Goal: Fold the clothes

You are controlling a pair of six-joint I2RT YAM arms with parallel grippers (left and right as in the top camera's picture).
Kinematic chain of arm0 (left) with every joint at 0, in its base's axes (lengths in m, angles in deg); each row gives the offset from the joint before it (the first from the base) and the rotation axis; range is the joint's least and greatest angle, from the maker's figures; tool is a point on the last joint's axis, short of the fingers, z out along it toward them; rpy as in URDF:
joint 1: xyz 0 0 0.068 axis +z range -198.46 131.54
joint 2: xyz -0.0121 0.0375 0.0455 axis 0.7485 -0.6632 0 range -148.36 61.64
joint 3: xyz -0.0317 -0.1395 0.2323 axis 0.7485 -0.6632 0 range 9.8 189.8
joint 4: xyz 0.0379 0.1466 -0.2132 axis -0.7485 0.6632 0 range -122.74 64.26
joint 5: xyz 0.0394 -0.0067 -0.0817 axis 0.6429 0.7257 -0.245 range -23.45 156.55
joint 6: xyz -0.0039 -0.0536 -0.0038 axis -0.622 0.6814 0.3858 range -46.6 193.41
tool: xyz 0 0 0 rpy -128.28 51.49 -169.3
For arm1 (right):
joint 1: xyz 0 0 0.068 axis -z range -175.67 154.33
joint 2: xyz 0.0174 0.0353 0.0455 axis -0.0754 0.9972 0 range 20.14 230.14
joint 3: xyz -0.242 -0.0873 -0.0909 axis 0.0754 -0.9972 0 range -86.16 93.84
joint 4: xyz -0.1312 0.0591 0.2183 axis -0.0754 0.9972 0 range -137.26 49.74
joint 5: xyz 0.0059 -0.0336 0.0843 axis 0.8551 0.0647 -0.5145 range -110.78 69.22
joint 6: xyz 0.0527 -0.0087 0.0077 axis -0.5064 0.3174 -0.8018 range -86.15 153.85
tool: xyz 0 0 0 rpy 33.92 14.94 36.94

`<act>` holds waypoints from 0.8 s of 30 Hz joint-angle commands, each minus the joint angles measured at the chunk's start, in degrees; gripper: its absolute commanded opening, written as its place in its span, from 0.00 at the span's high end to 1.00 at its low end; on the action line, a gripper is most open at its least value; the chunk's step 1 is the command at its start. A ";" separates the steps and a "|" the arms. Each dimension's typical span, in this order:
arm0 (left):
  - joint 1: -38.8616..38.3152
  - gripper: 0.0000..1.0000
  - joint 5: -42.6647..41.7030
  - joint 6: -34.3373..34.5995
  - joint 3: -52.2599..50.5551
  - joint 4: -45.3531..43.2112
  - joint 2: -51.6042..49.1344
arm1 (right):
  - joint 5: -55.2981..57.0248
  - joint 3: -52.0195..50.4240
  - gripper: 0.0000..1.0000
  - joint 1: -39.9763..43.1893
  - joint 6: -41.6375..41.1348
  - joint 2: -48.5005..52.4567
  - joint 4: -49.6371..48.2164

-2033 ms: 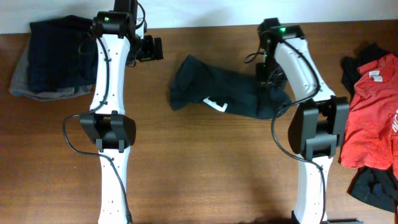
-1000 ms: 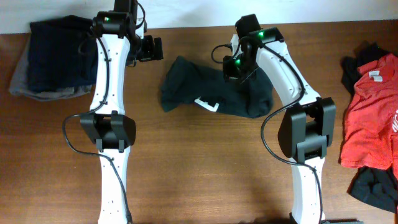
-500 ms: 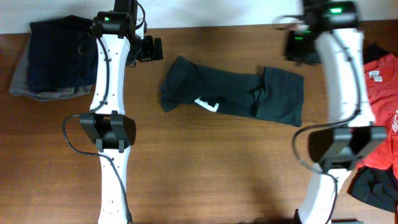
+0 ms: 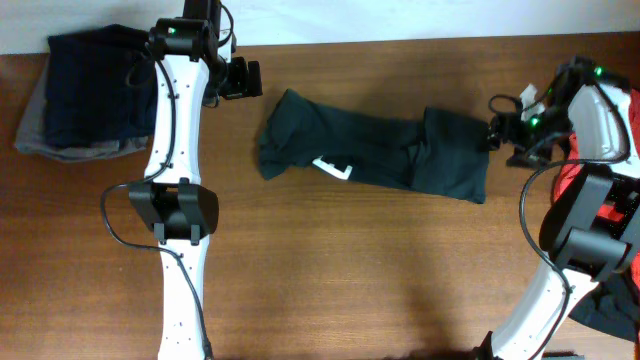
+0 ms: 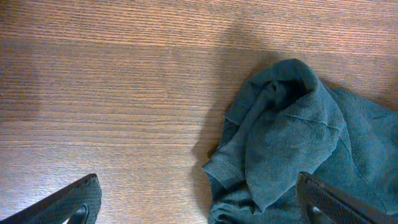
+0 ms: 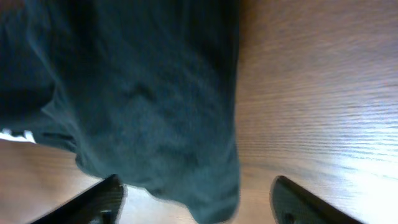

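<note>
A dark teal garment (image 4: 380,150) lies stretched across the middle of the table, with a white label (image 4: 333,167) showing near its front edge. Its bunched left end (image 5: 292,143) sits in the left wrist view, just ahead of my left gripper (image 5: 200,210), which hangs open over bare wood at the back (image 4: 258,79). My right gripper (image 4: 497,134) is at the garment's right edge, jaws wide apart. In the right wrist view the cloth (image 6: 137,93) fills the upper left, and its corner reaches in between the open fingers (image 6: 202,205), which hold nothing.
A folded navy and grey pile (image 4: 85,95) sits at the back left. A red garment (image 4: 600,190) and a black one (image 4: 605,300) lie heaped at the right edge, under and beside the right arm. Bare wooden table (image 4: 330,280) spreads in front.
The right gripper carried the garment's right end out to the right, spreading it longer, then opened and let go. It now sits at the right edge. The left arm has not moved.
</note>
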 commanded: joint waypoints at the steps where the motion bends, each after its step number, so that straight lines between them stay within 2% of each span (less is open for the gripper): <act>1: 0.31 0.01 -0.61 -0.94 1.09 0.15 -0.37 | -6.29 -5.29 0.10 0.37 2.89 0.42 -3.80; 9: 0.31 0.01 -0.61 -0.94 1.09 0.70 -0.37 | -7.93 -14.62 0.08 0.37 2.84 0.61 -12.74; 13: 0.31 0.01 -0.61 -0.94 1.09 0.70 -0.37 | -9.62 -16.85 0.15 0.37 2.84 0.61 -14.99; 15: 0.31 0.01 -0.61 -0.94 1.09 0.70 -0.37 | -9.77 -17.00 0.29 0.35 2.60 0.61 -15.58; 17: 0.28 0.01 -0.61 -0.94 1.09 0.70 -0.37 | -10.16 -16.98 0.53 0.37 2.27 0.61 -16.50; 18: 0.31 0.01 -0.61 -0.94 1.09 0.70 -0.37 | -10.21 -16.98 0.60 0.37 1.55 0.61 -17.11; 24: 0.31 0.01 -0.61 -0.94 1.09 0.72 -0.37 | -10.08 -15.96 0.92 0.48 0.37 0.57 -18.36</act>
